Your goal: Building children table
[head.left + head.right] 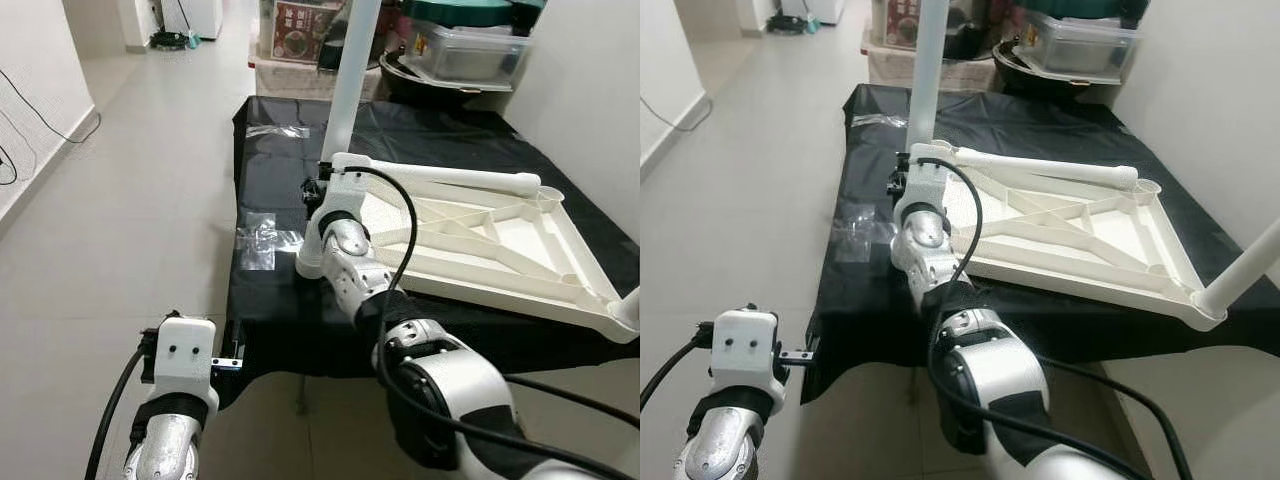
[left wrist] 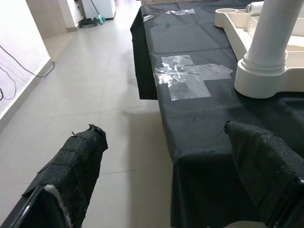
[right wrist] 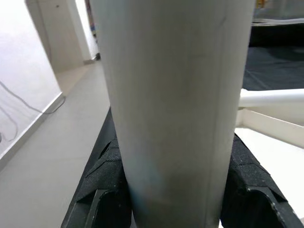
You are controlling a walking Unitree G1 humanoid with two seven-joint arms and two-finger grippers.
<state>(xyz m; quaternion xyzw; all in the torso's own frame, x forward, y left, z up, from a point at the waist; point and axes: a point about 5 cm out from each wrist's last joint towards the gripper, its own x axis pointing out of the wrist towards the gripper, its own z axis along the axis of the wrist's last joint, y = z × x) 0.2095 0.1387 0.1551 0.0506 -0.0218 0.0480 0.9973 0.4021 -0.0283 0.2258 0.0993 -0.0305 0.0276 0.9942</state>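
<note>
Between the right claw [image 3: 173, 190] fingers stands the upright white table leg [image 1: 352, 80], pinched near its base where it seats in the corner socket of the upside-down tabletop [image 1: 500, 250] on the black-covered bench [image 1: 270, 310], likely to steady or twist it home. Left claw [image 2: 166, 180] hangs spread off the bench edge, idle; a loose leg [image 1: 450, 180] lies across the tabletop beyond the right claw.

A low platform draped in black plastic sheeting [image 1: 280, 300] carries an upturned cream plastic tabletop [image 1: 500, 250], just beyond the right gripper [image 1: 318, 188]. Clear tape patches [image 1: 262, 240] lie beside that gripper, toward the sheet's edge.
</note>
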